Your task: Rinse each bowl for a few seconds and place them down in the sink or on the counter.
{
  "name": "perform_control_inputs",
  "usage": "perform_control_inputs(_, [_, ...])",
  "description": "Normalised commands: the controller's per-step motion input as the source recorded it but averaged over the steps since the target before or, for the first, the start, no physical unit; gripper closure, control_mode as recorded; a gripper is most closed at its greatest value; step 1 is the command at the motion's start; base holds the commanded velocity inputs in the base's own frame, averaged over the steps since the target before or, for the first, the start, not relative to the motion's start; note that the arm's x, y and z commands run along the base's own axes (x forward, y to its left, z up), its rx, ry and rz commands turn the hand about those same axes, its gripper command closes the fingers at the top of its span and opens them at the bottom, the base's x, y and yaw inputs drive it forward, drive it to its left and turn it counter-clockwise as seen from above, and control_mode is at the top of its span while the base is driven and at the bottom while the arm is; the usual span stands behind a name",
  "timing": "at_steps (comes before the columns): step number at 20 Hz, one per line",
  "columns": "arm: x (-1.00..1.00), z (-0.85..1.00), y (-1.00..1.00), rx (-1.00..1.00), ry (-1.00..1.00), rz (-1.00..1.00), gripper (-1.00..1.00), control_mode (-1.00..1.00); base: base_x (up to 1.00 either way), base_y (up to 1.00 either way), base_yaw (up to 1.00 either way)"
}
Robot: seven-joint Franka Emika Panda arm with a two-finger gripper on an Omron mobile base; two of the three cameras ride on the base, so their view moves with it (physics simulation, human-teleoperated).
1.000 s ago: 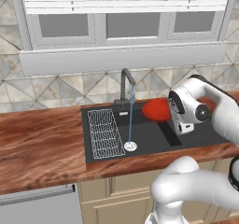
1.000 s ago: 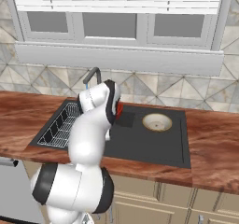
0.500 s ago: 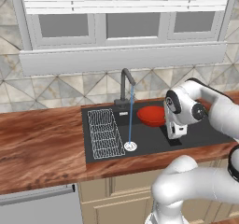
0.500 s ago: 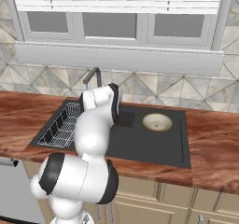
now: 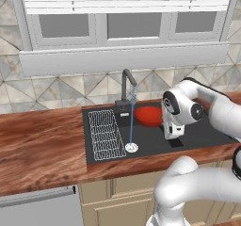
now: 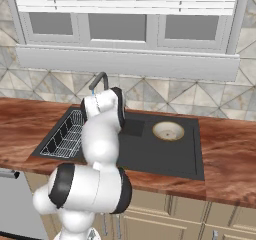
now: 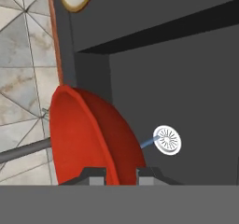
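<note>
While my gripper [image 7: 121,171] pinches the red bowl [image 5: 148,116] by its rim beside the faucet's [image 5: 126,86] running stream over the sink [image 5: 207,131], I judge rinsing underway; the cream bowl [image 6: 168,131] waits at the sink's right end.

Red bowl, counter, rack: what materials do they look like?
Red bowl: glossy ceramic or plastic, going by its smooth, even colour with a sheen; can't tell which.
Counter: polished reddish-brown wood, with visible grain streaks.
Rack: thin white wire grid, probably coated metal.
</note>
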Motion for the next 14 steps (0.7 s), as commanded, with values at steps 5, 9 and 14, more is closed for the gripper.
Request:
perform_control_inputs(5, [0.15, 0.20, 0.37, -0.18, 0.04, 0.00, 1.00, -1.00, 0.00, 0.00, 0.00])
perform_control_inputs(9, [0.19, 0.05, 0.18, -0.11, 0.07, 0.00, 1.00, -1.00, 0.00, 0.00, 0.00])
perform_control_inputs(14, [0.22, 0.00, 0.06, -0.03, 0.09, 0.00, 1.00, -1.00, 0.00, 0.00, 0.00])
